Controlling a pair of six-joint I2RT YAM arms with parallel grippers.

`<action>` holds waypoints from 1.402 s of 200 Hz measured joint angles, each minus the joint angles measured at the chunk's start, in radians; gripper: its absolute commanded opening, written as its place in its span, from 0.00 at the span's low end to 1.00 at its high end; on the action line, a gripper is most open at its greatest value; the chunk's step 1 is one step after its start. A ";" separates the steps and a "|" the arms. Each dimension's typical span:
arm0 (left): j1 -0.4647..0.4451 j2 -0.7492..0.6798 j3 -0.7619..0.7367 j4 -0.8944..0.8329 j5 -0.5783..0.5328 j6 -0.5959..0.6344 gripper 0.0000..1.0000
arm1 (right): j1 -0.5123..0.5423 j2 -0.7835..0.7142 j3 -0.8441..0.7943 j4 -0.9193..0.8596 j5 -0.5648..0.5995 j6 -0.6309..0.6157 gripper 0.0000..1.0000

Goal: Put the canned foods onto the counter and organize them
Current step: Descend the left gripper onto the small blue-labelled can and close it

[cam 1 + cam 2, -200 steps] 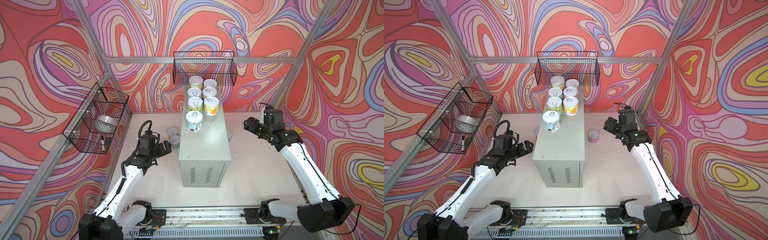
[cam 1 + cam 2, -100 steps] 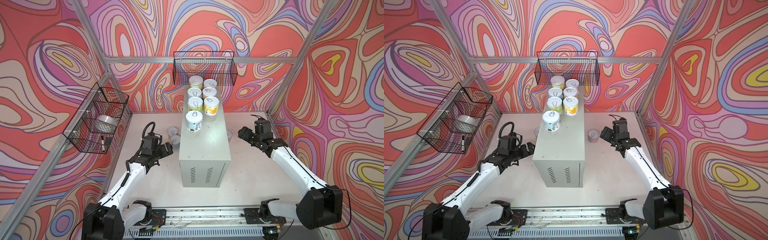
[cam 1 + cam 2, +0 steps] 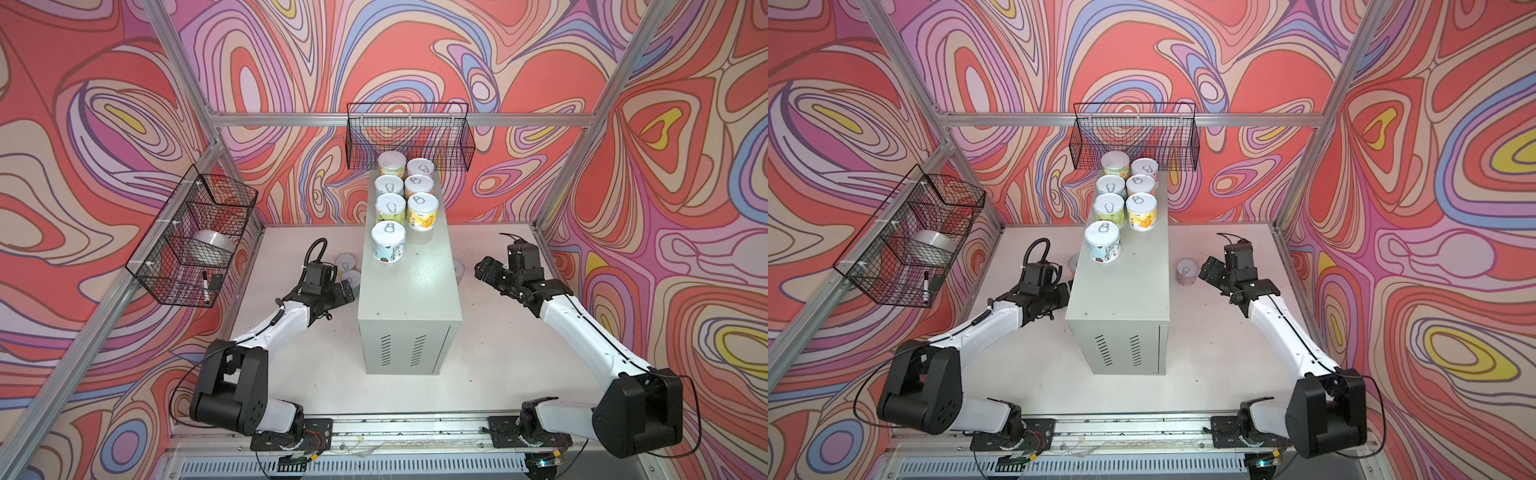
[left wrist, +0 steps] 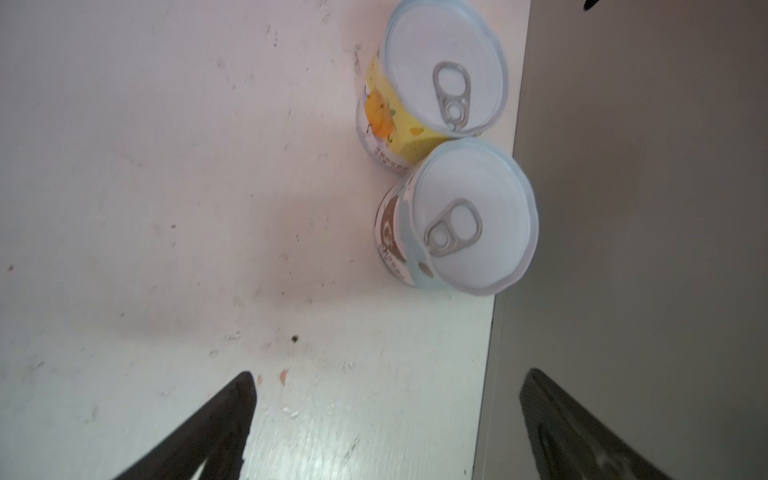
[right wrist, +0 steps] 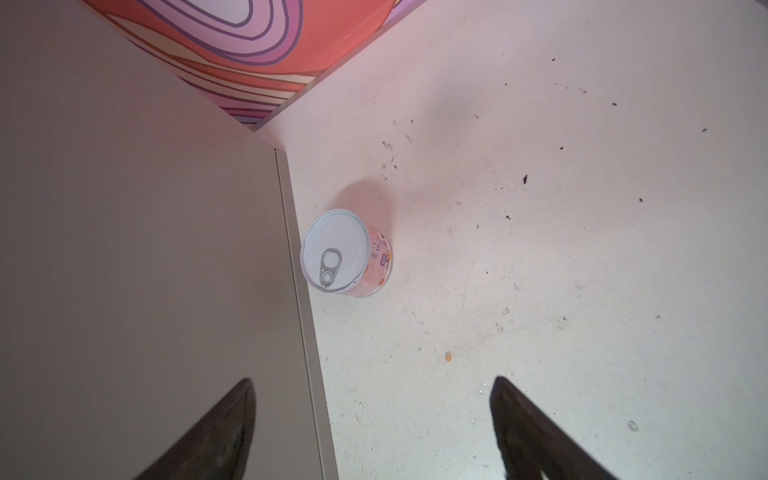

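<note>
— Where are the cans [image 3: 388, 241]?
— Seven on the cabinet [image 3: 411, 291], back half. Yellow can [image 4: 444, 70] and blue can [image 4: 473, 220] on the desk [image 4: 166, 166] by its left side; pink can [image 5: 347, 253] by its right.
— Grippers?
— Left gripper [image 4: 387, 374], right gripper [image 5: 372, 379]: apart, empty.

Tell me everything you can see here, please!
counter: one, light grey, middle of white table.
cans on top: seven, colourful labels, counter's back half.
yellow can: one, table, left of counter.
pale blue can: one, beside the yellow.
pink can: one, table, right of counter.
wire baskets: two, black, back wall and left wall.
tape roll: one, whitish, left-wall basket.
marker: one, black-white, same basket.
left pincer: one, black, open, near those two.
right pincer: one, black, open, near pink can.
</note>
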 measured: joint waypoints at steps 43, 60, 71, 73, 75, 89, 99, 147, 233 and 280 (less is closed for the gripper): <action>0.000 0.107 0.096 0.079 0.013 -0.002 1.00 | 0.000 -0.003 0.004 0.000 -0.005 0.008 0.90; -0.002 0.173 0.140 0.099 0.013 -0.002 1.00 | 0.000 -0.003 0.007 -0.002 -0.011 0.008 0.90; -0.005 0.217 0.166 0.108 0.012 -0.002 1.00 | 0.000 -0.003 0.010 -0.002 -0.016 0.008 0.90; -0.006 0.223 0.169 0.108 0.011 -0.002 1.00 | 0.000 -0.003 0.010 -0.002 -0.018 0.008 0.90; -0.007 0.231 0.174 0.110 0.011 -0.002 1.00 | 0.000 -0.003 0.011 -0.002 -0.018 0.008 0.90; -0.014 0.277 0.195 0.118 0.010 -0.002 1.00 | 0.000 -0.003 0.020 -0.007 -0.021 0.008 0.90; -0.021 0.305 0.209 0.118 0.003 -0.002 1.00 | 0.000 -0.003 0.028 -0.008 -0.023 0.008 0.90; -0.051 0.373 0.232 0.114 -0.048 -0.005 0.94 | 0.000 0.016 0.040 -0.005 -0.051 0.011 0.88; -0.065 0.417 0.232 0.111 -0.161 0.010 0.80 | 0.000 0.023 0.031 0.018 -0.082 0.012 0.85; -0.073 0.412 0.230 0.112 -0.230 0.028 0.40 | 0.000 0.027 0.025 0.023 -0.099 0.013 0.84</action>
